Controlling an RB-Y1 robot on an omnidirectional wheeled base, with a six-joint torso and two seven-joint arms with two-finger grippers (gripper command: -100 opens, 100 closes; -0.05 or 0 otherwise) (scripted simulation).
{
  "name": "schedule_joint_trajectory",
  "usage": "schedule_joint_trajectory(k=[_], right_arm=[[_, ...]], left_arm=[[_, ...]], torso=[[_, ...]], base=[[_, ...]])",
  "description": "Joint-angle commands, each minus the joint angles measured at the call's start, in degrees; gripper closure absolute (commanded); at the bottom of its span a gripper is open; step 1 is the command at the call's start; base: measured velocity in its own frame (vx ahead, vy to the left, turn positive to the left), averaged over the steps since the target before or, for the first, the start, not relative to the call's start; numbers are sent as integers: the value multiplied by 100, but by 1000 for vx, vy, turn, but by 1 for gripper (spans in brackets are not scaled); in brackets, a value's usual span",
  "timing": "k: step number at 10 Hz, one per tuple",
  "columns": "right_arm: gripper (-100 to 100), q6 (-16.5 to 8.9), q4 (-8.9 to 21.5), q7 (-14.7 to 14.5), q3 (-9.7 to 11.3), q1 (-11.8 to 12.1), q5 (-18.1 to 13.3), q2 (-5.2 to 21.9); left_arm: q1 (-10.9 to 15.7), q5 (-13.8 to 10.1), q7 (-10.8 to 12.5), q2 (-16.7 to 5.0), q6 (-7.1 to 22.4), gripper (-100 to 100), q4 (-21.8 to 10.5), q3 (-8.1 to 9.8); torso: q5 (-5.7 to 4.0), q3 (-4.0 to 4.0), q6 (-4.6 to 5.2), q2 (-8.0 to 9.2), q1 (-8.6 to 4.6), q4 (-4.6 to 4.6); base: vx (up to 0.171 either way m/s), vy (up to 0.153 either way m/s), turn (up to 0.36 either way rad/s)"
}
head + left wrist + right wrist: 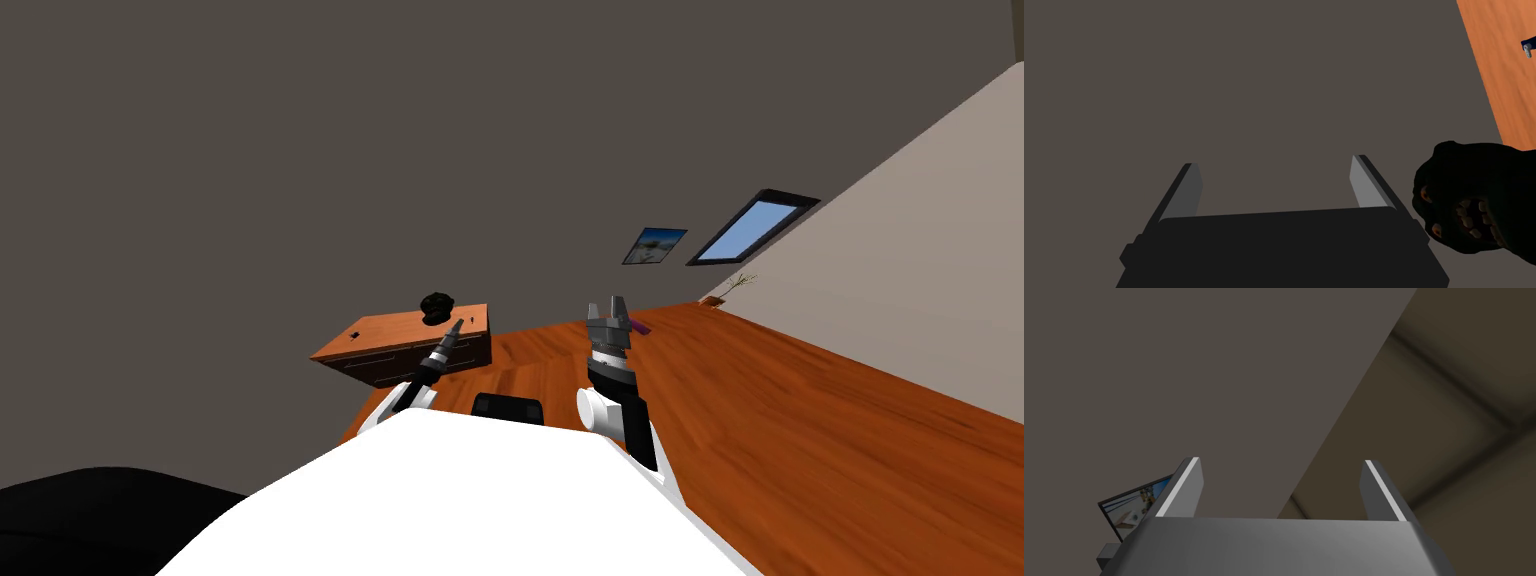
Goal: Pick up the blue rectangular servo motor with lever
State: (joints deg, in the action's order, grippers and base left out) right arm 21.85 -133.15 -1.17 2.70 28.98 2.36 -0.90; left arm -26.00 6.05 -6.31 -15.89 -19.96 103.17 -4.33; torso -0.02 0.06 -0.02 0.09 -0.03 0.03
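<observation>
**Q:** Now, the left pincer: state and place?

**A:** My left pincer (pixel 1275 162) stands wide, its blades parted with nothing between them, and faces a plain grey-brown wall (pixel 1249 75). A black toy head (pixel 1474 200) with bared pale teeth sits near one blade.

**Q:** And the servo motor?

**A:** The servo motor (pixel 1529 46) is small and dark blue, with a pale lever. It lies on the orange-brown surface (pixel 1494 90), well apart from the toy head and from my pincer, untouched.

**Q:** What carries the surface?

**A:** In the head view it is the top of a low cabinet (pixel 400 365) with dark drawer fronts. The cabinet stands against the wall on a wood floor (pixel 800 420).

**Q:** The right pincer?

**A:** My right pincer (pixel 1281 461) is raised ahead of me over the floor. It is likewise wide and holds nothing.
</observation>
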Motion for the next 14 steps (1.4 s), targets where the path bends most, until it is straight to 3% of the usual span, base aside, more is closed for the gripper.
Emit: schedule_joint_trajectory(k=[1,3,14], right_arm=[[0,0,0,0,0,0,0,0],[0,0,0,0,0,0,0,0],[0,0,0,0,0,1,0,1]], left_arm=[[47,54,-31,-100,111,-100,-286,-59],[145,126,-57,-310,288,-100,-758,-160],[406,256,-116,-868,726,-100,-2306,-488]], torso=[[0,0,0,0,0,0],[0,-2,2,-3,-5,-1],[2,-13,-1,-22,13,-5]], base=[[-13,-35,-178],[-2,-53,-229],[33,-14,-110]])
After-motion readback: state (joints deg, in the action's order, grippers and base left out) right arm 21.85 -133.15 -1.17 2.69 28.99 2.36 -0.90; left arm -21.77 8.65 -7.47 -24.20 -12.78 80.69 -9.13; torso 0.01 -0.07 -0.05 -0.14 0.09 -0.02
